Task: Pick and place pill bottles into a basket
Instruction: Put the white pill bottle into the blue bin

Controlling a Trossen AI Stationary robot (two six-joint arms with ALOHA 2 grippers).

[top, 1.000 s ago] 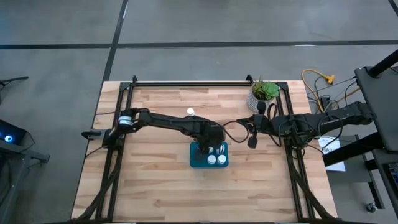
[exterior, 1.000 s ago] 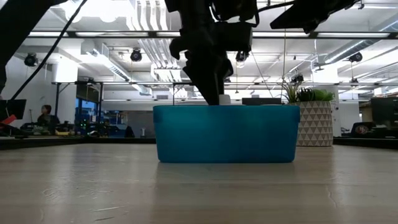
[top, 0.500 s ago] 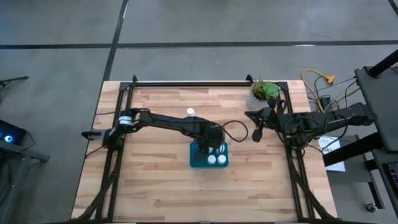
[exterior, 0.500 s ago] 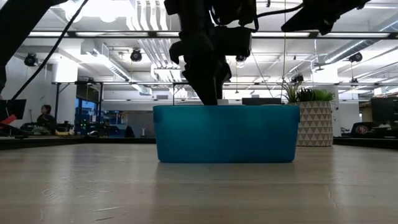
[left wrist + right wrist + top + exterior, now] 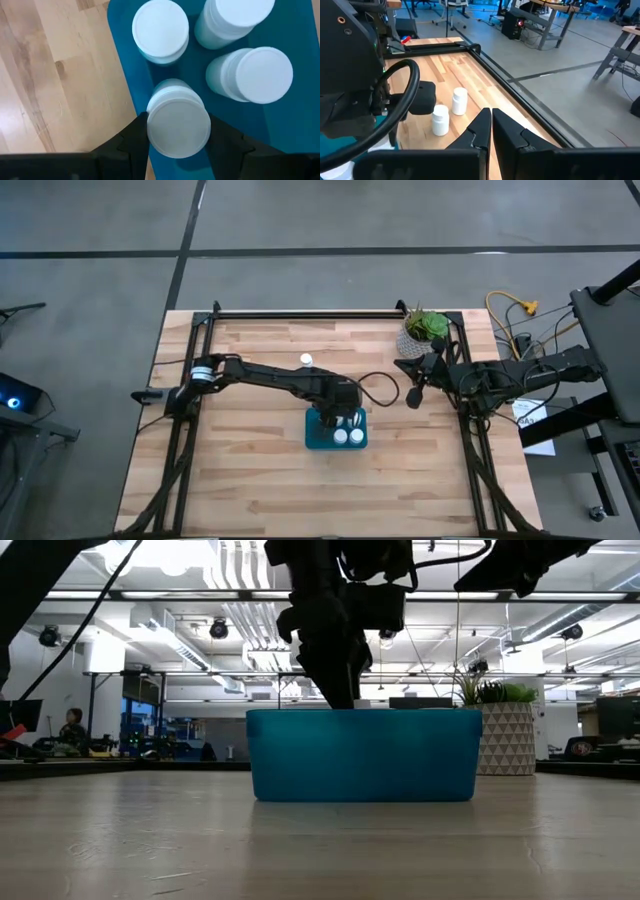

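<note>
Grey concrete floor [image 5: 330, 220]; bright ceiling lights [image 5: 180, 565]; desks [image 5: 555, 20] behind.

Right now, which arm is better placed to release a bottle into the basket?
Left. The left hand grips a pill bottle down in the basket; the right hand is shut, off near the plant pot.

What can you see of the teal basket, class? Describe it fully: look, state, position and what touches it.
The basket is a small teal-blue rectangular tray with rounded corners and smooth, plastic-looking walls. It sits flat on the wooden table, near its middle. Inside stand three white pill bottles, upright or slightly tilted. The left gripper reaches into it from above, fingers closed on a fourth bottle over the teal floor; whether that bottle touches the floor cannot be told.
</note>
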